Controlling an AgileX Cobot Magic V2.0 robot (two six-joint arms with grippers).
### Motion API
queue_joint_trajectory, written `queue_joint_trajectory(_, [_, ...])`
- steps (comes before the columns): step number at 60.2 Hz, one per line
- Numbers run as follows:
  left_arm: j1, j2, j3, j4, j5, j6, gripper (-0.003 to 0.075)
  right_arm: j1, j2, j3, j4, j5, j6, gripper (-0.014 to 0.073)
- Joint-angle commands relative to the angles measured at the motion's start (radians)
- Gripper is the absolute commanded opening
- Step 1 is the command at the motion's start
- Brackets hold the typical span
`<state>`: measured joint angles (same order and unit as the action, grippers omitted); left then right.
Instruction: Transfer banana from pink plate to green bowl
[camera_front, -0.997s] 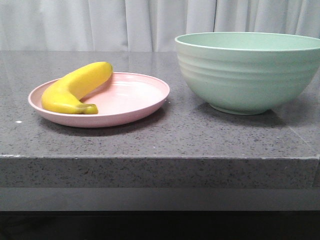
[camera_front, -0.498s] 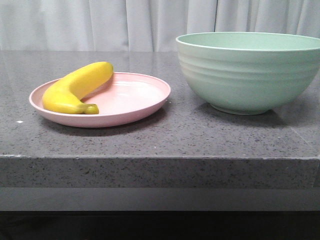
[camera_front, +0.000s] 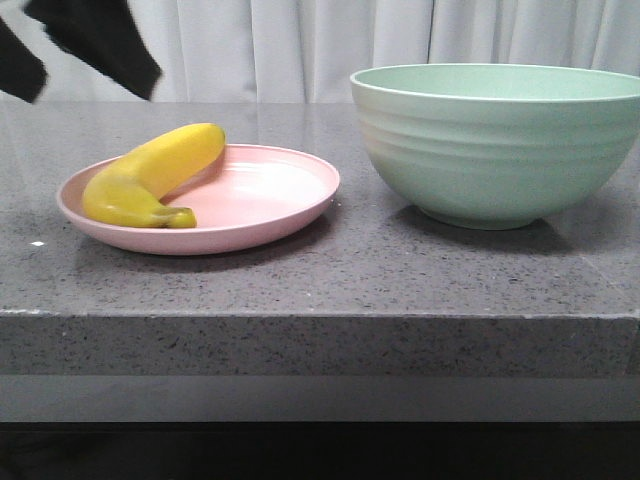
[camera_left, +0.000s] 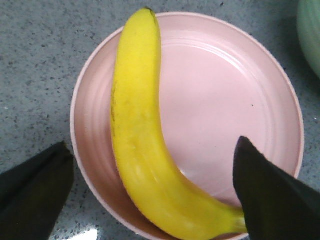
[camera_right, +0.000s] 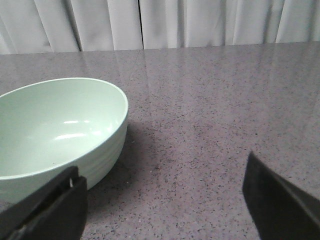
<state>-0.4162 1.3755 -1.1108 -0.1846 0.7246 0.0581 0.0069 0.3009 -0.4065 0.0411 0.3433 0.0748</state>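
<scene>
one banana (camera_front: 150, 175) lies on the left part of the one pink plate (camera_front: 270, 225), its dark stem tip toward the camera in the front view and its far end propped on the plate's back rim. one green bowl (camera_front: 495, 150) stands apart to the plate's right on the grey speckled stone counter (camera_front: 320, 275), with a pale curtain (camera_front: 300, 40) behind. the front view shows plate and bowl together and how much taller the bowl is, but of the arms it catches only the two dark fingers of the left gripper (camera_front: 60, 45) high in the upper left corner, above and behind the plate. the left wrist view looks straight down: the banana (camera_left: 137, 135) curves along one side of the plate (camera_left: 225, 95), the left gripper (camera_left: 152, 182) is spread wide with one finger outside the plate's rim and the other over the plate beside the stem end, and nothing is between them but the fruit below; whether the fingers touch it cannot be told. a sliver of the bowl (camera_left: 310, 35) shows at the corner. only the right wrist view shows the bowl's inside (camera_right: 55, 125), which holds nothing, and the right gripper (camera_right: 162, 197), its two fingers parted wide over bare counter (camera_right: 210, 115) beside the bowl, holding nothing.
</scene>
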Motion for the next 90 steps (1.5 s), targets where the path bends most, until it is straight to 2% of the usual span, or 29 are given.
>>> queue_joint_trajectory(1, [-0.007, 0.037, -0.068, -0.022, -0.015, 0.001, 0.0615, -0.005, 0.015, -0.035, -0.008, -0.084, -0.004, 0.0641])
queue_joint_trajectory(14, [-0.007, 0.135, -0.096, -0.033, -0.001, 0.001, 0.0615, -0.005, 0.015, -0.035, -0.008, -0.084, -0.004, 0.0641])
queue_joint_trajectory(35, [-0.014, 0.188, -0.096, -0.058, -0.001, 0.005, 0.0608, -0.005, 0.015, -0.035, -0.008, -0.084, -0.004, 0.0641])
queue_joint_trajectory(39, [-0.014, 0.192, -0.096, -0.058, -0.003, 0.005, 0.0580, -0.005, 0.015, -0.035, -0.008, -0.084, -0.004, 0.0641])
queue_joint_trajectory(52, [-0.014, 0.198, -0.096, -0.058, -0.005, 0.005, 0.0400, -0.005, 0.015, -0.035, -0.008, -0.084, -0.004, 0.0641])
queue_joint_trajectory(57, [-0.014, 0.198, -0.096, -0.058, -0.015, 0.005, 0.0356, -0.005, 0.015, -0.035, -0.008, -0.084, -0.004, 0.0641])
queue_joint_trajectory(74, [-0.014, 0.198, -0.098, -0.058, -0.114, 0.005, 0.0191, -0.005, 0.015, -0.035, -0.008, -0.081, -0.004, 0.0641])
queue_joint_trajectory(83, [-0.014, 0.183, -0.155, -0.058, -0.094, 0.005, 0.0132, -0.005, 0.015, -0.035, -0.004, -0.080, -0.004, 0.0641])
queue_joint_trajectory(90, [-0.028, 0.143, -0.218, -0.058, -0.055, 0.005, 0.0129, -0.005, 0.015, -0.035, 0.038, -0.065, -0.004, 0.0641])
